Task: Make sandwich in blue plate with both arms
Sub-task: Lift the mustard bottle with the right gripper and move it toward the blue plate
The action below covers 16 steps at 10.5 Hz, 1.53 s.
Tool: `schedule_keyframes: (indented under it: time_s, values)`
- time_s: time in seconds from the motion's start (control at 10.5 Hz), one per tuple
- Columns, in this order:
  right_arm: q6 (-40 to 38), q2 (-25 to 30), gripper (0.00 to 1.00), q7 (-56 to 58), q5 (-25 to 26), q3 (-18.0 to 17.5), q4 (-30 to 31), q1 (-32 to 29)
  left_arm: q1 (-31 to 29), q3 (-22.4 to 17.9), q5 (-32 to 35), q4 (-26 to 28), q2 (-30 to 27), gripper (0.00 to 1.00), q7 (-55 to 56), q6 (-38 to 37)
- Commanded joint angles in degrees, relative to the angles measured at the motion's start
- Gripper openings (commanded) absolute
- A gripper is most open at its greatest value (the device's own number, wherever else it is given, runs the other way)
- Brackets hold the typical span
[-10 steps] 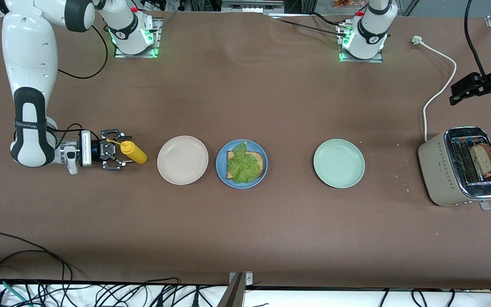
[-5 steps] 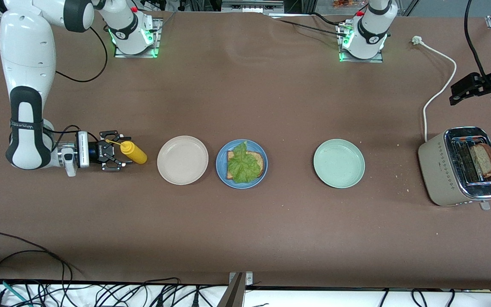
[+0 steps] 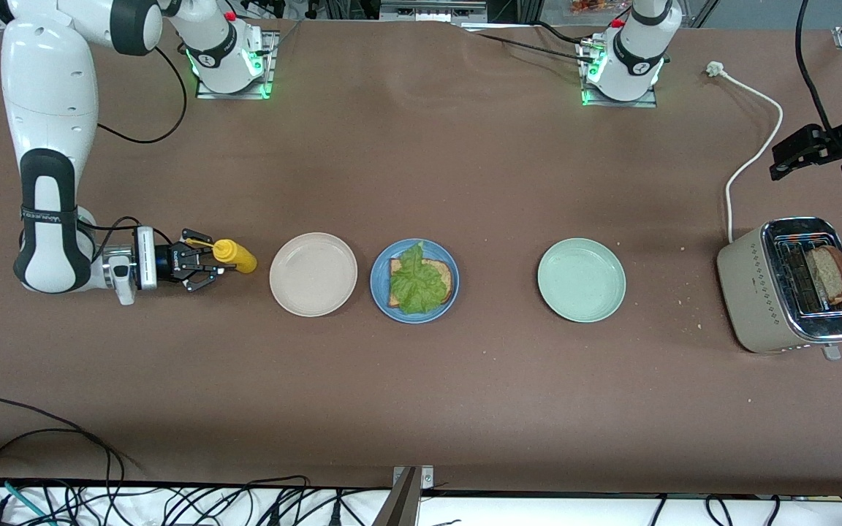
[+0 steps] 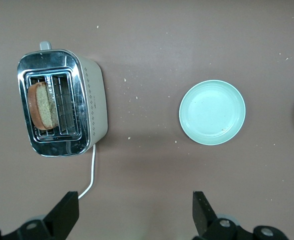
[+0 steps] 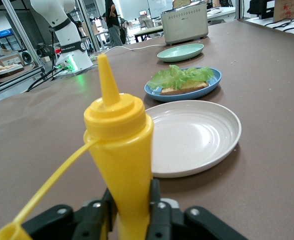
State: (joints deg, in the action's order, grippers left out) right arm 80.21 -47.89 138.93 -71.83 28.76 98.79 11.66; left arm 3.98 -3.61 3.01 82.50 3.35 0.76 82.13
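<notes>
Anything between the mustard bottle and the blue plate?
Yes: the beige plate lies on the table between the mustard bottle, held by the right gripper, and the blue plate. It is low and flat.

On the bench (image 3: 421, 168) four things stand in a row: a bottle (image 3: 234, 256) at the right arm's end, then three plates. Bread (image 3: 441, 277) under lettuce (image 3: 415, 281) lies on the middle plate (image 3: 378, 288). A toaster (image 3: 772, 292) holding a slice (image 3: 830, 274) sits at the left arm's end.

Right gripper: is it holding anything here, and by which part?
Yes. The right gripper is shut on the yellow squeeze bottle, gripping its body low down, near the base, as the right wrist view shows. The left gripper is open and holds nothing.
</notes>
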Motion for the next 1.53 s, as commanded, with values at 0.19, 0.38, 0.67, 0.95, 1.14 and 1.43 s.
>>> schedule_keyframes:
  time_s: [0.19,0.38,0.67,0.95,1.14,1.43]
  values:
    - [0.37,-0.54,0.23,-18.91,4.91,0.15,-7.88,1.26,0.33,-0.34,-1.25,-1.55,0.51,1.0,-0.58,-1.18]
    - [0.82,-0.45,0.22,-29.54,9.4,0.24,-14.03,2.57,0.33,-0.34,-1.25,-1.55,0.51,1.0,-0.58,-1.18]
    - [0.91,-0.01,0.23,-51.49,21.6,1.03,-26.41,7.31,0.33,-0.34,-1.25,-1.46,0.51,1.0,-0.58,-1.18]
    - [3.61,-0.27,0.24,-67.79,33.85,0.94,-33.92,16.0,0.42,-0.25,-1.34,-1.46,0.43,1.0,-0.58,-1.44]
    - [10.27,-0.36,0.24,-74.99,42.85,0.86,-33.83,22.93,0.42,-0.25,-1.34,-1.55,0.43,1.0,-0.58,-1.53]
    - [13.65,-0.54,0.25,-82.58,53.52,0.77,-33.83,30.34,0.42,-0.25,-1.34,-1.55,0.43,1.0,-0.58,-1.71]
